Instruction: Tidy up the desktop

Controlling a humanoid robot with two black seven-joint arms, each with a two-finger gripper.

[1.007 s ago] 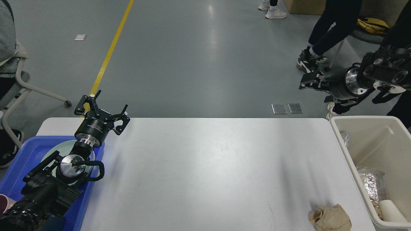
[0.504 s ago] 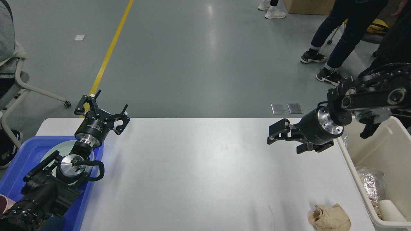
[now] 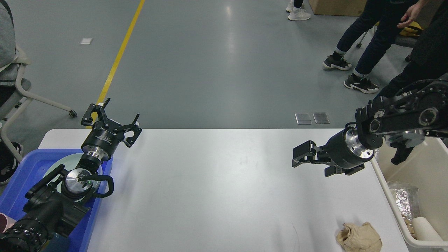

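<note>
The white desktop (image 3: 224, 196) fills the lower middle of the head view. A crumpled brown paper ball (image 3: 359, 237) lies on it near the front right corner. My left gripper (image 3: 112, 120) is open and empty, raised over the desktop's far left corner, just past the blue tray. Over the right part of the desktop, beside the cream bin, my right gripper (image 3: 311, 164) points left; its fingers stand apart with nothing between them. The paper ball sits well in front of it.
The blue tray (image 3: 24, 175) at the left edge holds a pale plate (image 3: 57, 165), partly under my left arm. The cream bin (image 3: 386, 185) on the right holds crumpled foil (image 3: 406, 199) and a white roll (image 3: 423, 225). People stand beyond the far right; a chair (image 3: 21, 87) stands at left.
My right arm swung down and left, from above the bin's far side to well above the desktop's right part. The left arm stayed still. The people behind shifted.
</note>
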